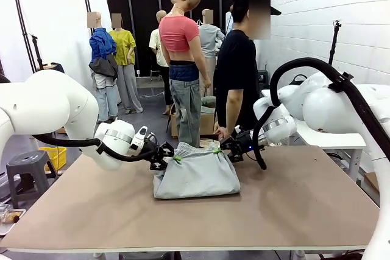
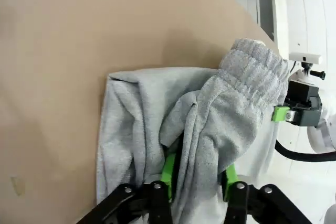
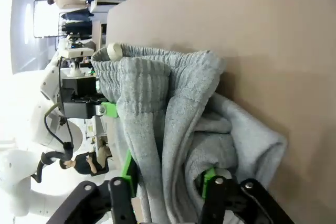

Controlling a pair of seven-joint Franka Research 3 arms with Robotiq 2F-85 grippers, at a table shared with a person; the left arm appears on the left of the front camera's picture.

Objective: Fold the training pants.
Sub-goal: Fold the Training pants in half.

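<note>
The light grey training pants (image 1: pixel 196 178) lie folded into a compact bundle at the middle of the brown table (image 1: pixel 292 211), waistband at the far edge. My left gripper (image 1: pixel 168 155) is at the bundle's far left corner and my right gripper (image 1: pixel 223 149) at its far right corner. In the left wrist view the training pants (image 2: pixel 210 114) bunch between the left gripper's (image 2: pixel 197 176) parted green pads (image 2: pixel 168 170). The right wrist view has a thick fold of the training pants (image 3: pixel 173 108) between the right gripper's (image 3: pixel 168 176) spread pads (image 3: pixel 126 165). Both stand open, with cloth still lying between the fingers.
A person (image 1: pixel 237 83) in black stands at the table's far edge, one hand (image 1: pixel 220 133) hanging close to my right gripper. A grey stool (image 1: pixel 27 168) and a yellow crate (image 1: pixel 56 156) sit off the table's left side. Bare tabletop surrounds the bundle.
</note>
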